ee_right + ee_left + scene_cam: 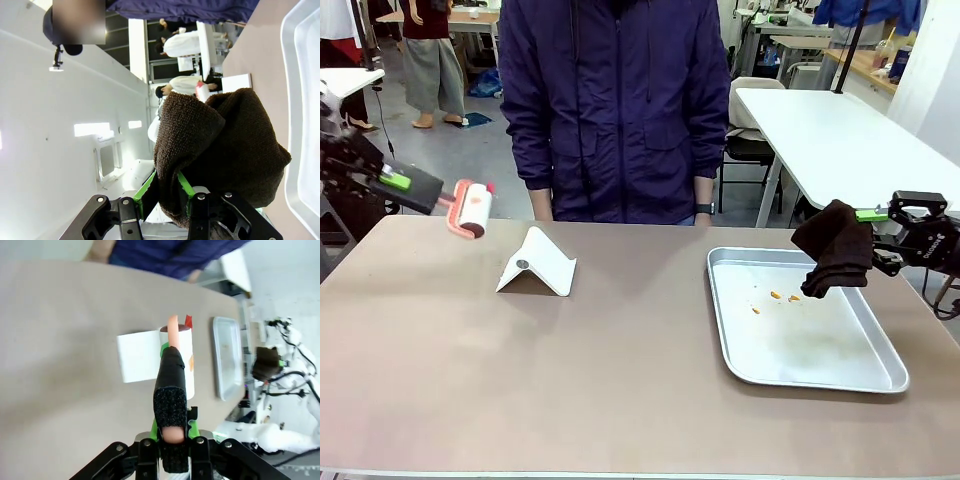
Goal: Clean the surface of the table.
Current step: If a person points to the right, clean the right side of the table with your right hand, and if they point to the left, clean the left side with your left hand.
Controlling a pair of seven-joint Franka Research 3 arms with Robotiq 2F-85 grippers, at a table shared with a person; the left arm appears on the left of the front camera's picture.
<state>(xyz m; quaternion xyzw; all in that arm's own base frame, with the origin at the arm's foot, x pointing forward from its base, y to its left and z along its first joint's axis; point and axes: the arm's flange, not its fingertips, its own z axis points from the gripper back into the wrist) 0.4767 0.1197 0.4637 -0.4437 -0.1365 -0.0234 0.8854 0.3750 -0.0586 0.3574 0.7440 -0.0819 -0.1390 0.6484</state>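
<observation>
Lint roller (pixel 472 208) was gripped by its handle in the left claw (pixel 395 180), brown cloth (pixel 835 248) was pinched in the right claw (pixel 872 215) above the tray (pixel 820 345) on the wide table (pixel 570 380).

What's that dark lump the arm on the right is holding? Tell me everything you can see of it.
It is a dark brown cloth, thick and nubbly like terry towelling, bunched into a soft wad with folds. The right gripper is shut on its upper part, with green pads pressing in from both sides. The rest droops over the far side of the silver tray and appears to hang clear of it.
</observation>
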